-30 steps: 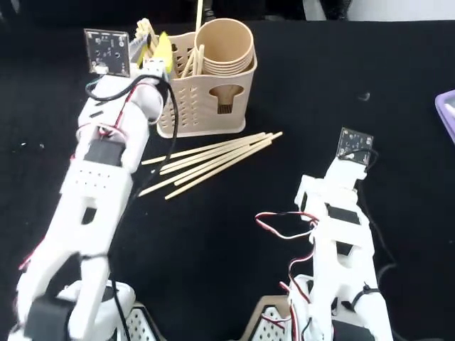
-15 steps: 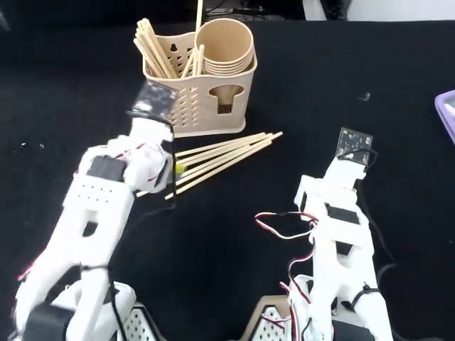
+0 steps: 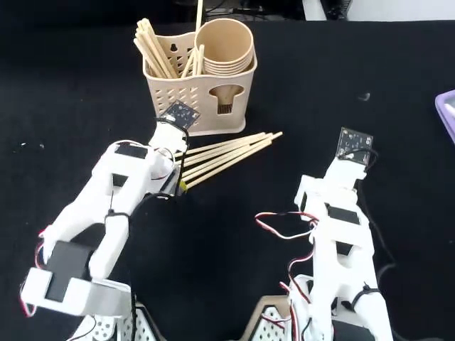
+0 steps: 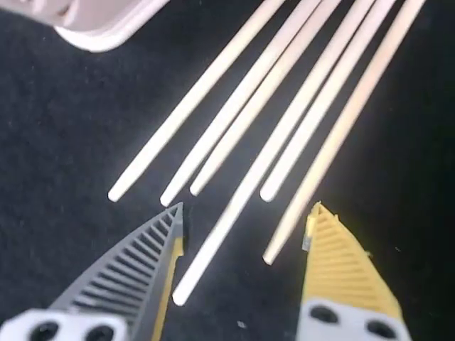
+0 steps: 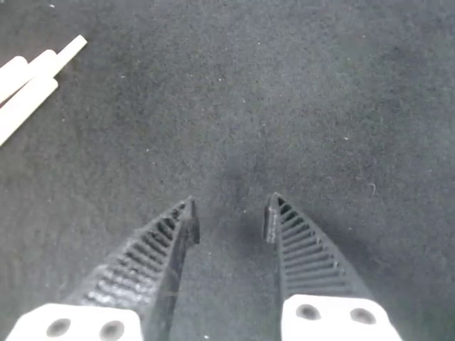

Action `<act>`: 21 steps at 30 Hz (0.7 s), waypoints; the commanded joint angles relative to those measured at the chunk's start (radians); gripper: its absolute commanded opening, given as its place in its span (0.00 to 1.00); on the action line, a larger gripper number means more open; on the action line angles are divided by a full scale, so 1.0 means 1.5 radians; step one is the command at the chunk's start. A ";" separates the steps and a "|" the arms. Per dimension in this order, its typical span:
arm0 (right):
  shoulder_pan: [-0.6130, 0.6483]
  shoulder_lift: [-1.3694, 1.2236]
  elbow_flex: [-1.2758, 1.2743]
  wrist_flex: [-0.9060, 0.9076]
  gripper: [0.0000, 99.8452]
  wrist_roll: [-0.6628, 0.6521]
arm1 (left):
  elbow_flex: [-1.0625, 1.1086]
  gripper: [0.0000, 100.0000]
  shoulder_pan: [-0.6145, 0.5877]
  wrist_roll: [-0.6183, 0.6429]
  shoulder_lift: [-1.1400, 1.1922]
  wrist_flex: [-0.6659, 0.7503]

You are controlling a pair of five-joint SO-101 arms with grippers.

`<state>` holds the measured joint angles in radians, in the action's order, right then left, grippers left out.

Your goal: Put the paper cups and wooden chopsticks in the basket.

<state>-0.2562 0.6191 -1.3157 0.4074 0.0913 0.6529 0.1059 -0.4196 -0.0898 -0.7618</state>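
left gripper [image 4: 245,207] | gaped wide | wooden chopsticks [image 4: 313,99] fanned between jaws, ends only | could have pinched tips alone, scattering rest

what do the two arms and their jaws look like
The left arm and right arm are white blocky plastic with black motors, loose red and black wires and a small dark circuit board at the wrist. The left gripper has ribbed triangular jaws, one grey, one yellow; on the right gripper both are dark grey. Their bases are white with screw holes.
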 commanded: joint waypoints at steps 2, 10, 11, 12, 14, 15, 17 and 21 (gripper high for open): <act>0.009 0.017 0.033 -0.016 0.16 0.002 | -0.030 0.27 0.005 -0.011 0.035 0.061; 0.010 0.017 0.033 -0.016 0.16 0.002 | -0.029 0.27 0.011 -0.035 0.087 0.060; 0.010 0.017 0.033 -0.016 0.16 0.002 | -0.026 0.27 0.011 -0.046 0.086 0.058; 0.010 0.017 0.033 -0.016 0.16 0.002 | -0.019 0.25 0.011 -0.058 0.085 0.059; 0.010 0.017 0.034 -0.016 0.16 0.002 | -0.006 0.21 0.012 -0.079 0.080 0.059; 0.010 0.017 0.034 -0.016 0.16 0.002 | 0.002 0.18 0.015 -0.089 0.076 0.059; 0.010 0.017 0.034 -0.016 0.16 0.002 | 0.019 0.15 0.026 -0.098 0.065 0.059; 0.010 0.017 0.034 -0.016 0.16 0.002 | 0.052 0.13 0.054 -0.098 0.035 0.059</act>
<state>-0.2562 0.6191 -1.3157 0.4074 0.0913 0.6713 0.1718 -0.5501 -0.0023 -0.6790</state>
